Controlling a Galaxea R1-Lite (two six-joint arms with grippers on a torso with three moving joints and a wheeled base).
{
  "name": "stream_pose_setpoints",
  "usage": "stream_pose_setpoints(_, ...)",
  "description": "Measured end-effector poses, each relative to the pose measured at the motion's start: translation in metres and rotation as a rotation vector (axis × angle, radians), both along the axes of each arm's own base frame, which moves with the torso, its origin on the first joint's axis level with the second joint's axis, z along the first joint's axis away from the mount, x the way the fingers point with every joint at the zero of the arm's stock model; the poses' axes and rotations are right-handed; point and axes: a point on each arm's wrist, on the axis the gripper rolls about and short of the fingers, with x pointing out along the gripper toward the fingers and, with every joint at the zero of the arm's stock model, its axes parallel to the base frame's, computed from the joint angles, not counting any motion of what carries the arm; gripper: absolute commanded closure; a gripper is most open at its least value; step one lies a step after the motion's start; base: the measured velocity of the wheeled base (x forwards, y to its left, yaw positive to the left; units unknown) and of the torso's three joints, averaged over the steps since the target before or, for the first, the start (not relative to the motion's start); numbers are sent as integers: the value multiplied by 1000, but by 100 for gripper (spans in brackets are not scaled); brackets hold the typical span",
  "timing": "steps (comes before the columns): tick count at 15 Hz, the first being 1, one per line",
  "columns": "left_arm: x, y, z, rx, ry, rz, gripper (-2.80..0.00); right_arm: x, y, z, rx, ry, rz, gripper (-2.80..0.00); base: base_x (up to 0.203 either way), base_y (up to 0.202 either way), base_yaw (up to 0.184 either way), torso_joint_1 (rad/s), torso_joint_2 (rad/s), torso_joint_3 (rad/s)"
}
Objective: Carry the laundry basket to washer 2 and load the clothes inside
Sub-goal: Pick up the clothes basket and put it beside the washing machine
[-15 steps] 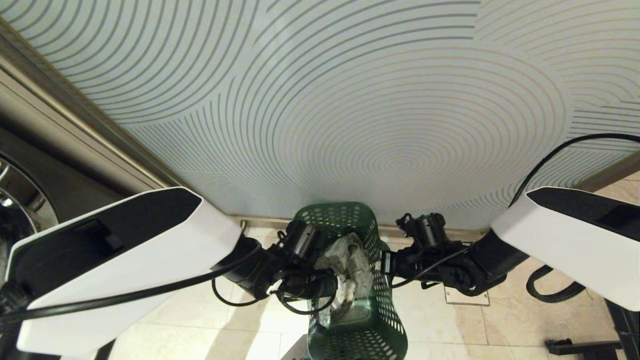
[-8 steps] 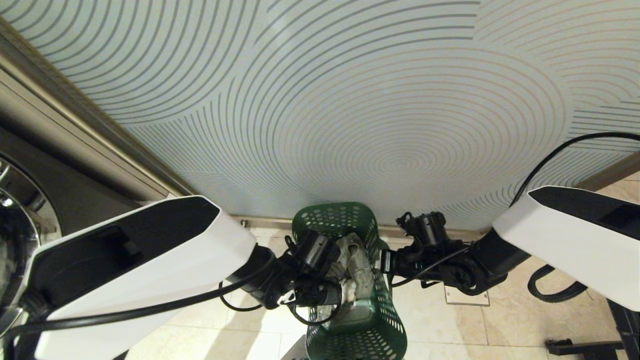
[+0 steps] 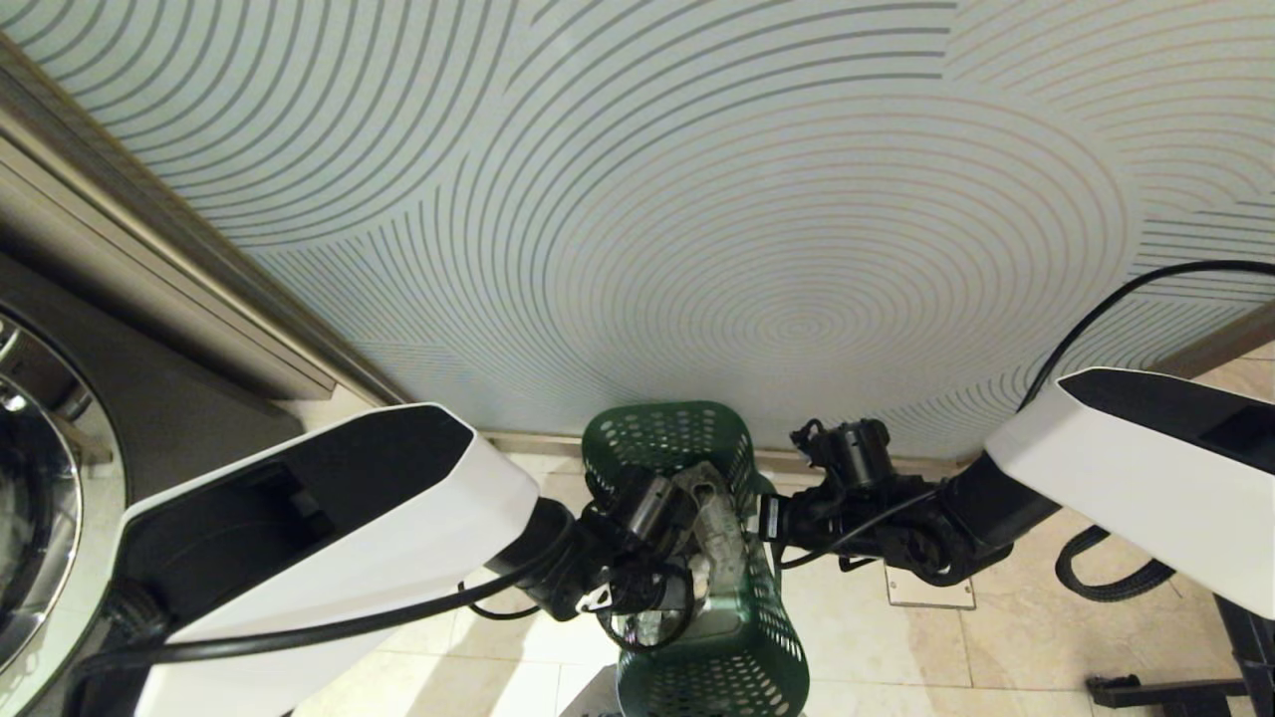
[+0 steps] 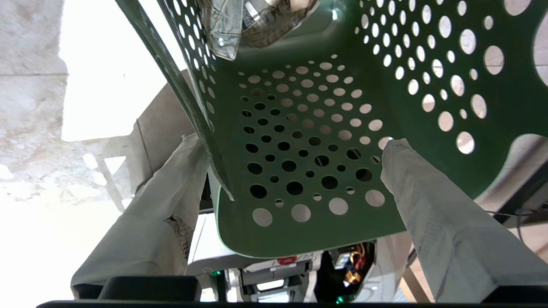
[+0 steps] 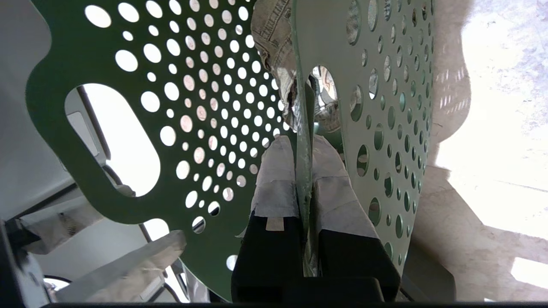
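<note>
The dark green perforated laundry basket [image 3: 665,430] stands low in the middle of the head view, against the patterned wall. The grey-beige clothes [image 3: 709,523] lie bundled inside it. My right gripper [image 5: 304,147] is shut on the basket's right wall, one taped finger on each side of its edge. My left gripper [image 4: 291,143] is wide open and straddles the left wall [image 4: 201,128], one finger [image 4: 167,201] outside and one [image 4: 428,205] inside. A dark grey washer with a chrome-rimmed door [image 3: 45,518] shows at far left; its number label is out of view.
A wall panel with curved lines [image 3: 697,199] rises right behind the basket. Beige floor tiles lie below, with a small metal floor plate [image 3: 929,595] and a black cable chain [image 3: 1101,583] at the right. The robot's base [image 4: 265,273] sits beyond the basket's near end.
My left arm has swung rightward toward the basket, bringing its open gripper over the left wall and uncovering more of the washer front. The right arm and basket have stayed still.
</note>
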Motion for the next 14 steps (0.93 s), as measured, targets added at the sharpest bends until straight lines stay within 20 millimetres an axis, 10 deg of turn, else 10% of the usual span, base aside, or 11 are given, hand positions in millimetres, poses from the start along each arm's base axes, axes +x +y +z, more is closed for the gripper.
stream_pose_setpoints(14, 13, -27, -30, 106, -188, 81, -280, -4, -1, 5, 4, -4, 0, 0, 0, 0, 0, 0, 0, 0)
